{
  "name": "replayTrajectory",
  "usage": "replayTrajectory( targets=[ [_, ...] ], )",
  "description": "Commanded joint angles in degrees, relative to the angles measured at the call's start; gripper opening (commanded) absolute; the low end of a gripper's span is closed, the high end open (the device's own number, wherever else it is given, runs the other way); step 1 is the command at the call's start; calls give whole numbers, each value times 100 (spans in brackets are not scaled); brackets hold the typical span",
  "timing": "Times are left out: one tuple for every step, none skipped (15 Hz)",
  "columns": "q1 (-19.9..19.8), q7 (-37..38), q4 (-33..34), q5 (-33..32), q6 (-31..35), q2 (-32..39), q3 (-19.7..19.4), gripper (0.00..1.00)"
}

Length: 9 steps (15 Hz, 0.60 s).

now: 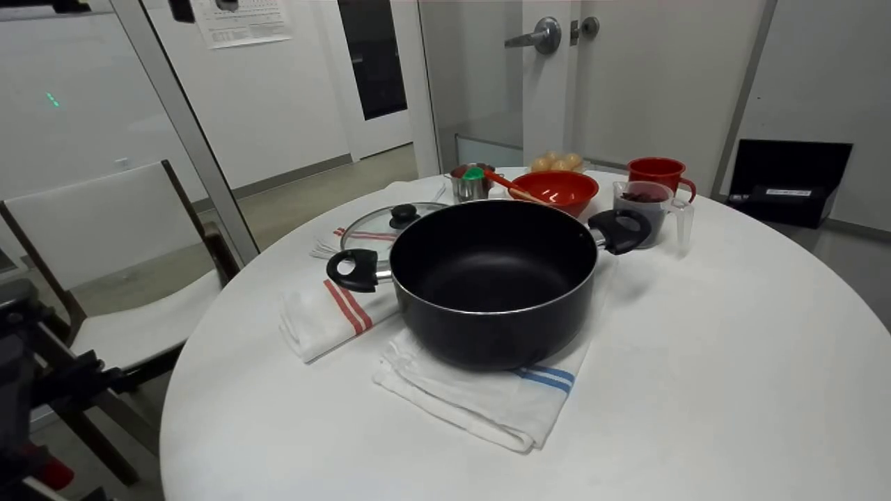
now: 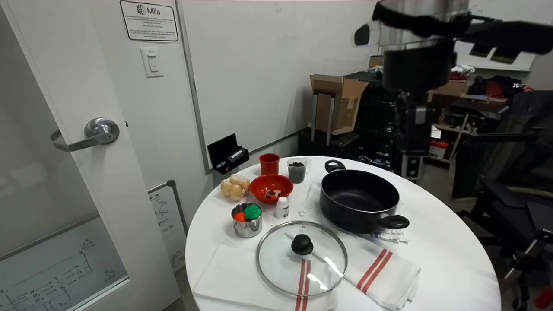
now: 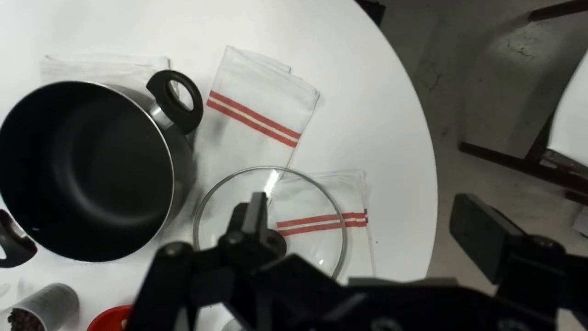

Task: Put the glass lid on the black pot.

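The glass lid (image 1: 369, 226) lies knob-up on red-striped cloths beside the pot. It shows whole in an exterior view (image 2: 281, 259) and partly behind a finger in the wrist view (image 3: 312, 248). Its black knob (image 2: 302, 244) is half covered by that finger in the wrist view. The black pot (image 1: 487, 341) stands uncovered on a blue-striped cloth, with nothing seen inside. It also shows in an exterior view (image 2: 345, 218) and at the left of the wrist view (image 3: 101, 170). My gripper (image 3: 367, 225) is wide open and empty, above the table; it also shows in an exterior view (image 2: 411, 166).
Near the lid are a steel cup (image 2: 248, 228) with green and orange things, a white bottle (image 2: 282, 208), a red bowl (image 2: 261, 185), egg-like balls (image 2: 234, 188), a red mug (image 2: 269, 164) and a measuring cup (image 2: 297, 172). A chair (image 1: 104, 229) stands beyond the table edge.
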Motion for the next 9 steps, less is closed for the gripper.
replayTrajectory(
  targets=[
    [105,369,702,-593,439,1039,-156,100],
    [121,373,859,-647,546,1290,-204,100],
    [148,388,991,-710,650,1503,-255,100],
    [183,421,1143,-784,741,1737,-316,100],
    [207,392,1282,-818,827,1946,-367,100],
    [228,372,1428,-838,903,2156,-419,100],
    [252,363,1566,-849,972,2342,-471,100],
    [269,354,1720,-824,1002,2541,-517,100],
    [274,287,1852,-788,1067,2718,-544,100]
  ],
)
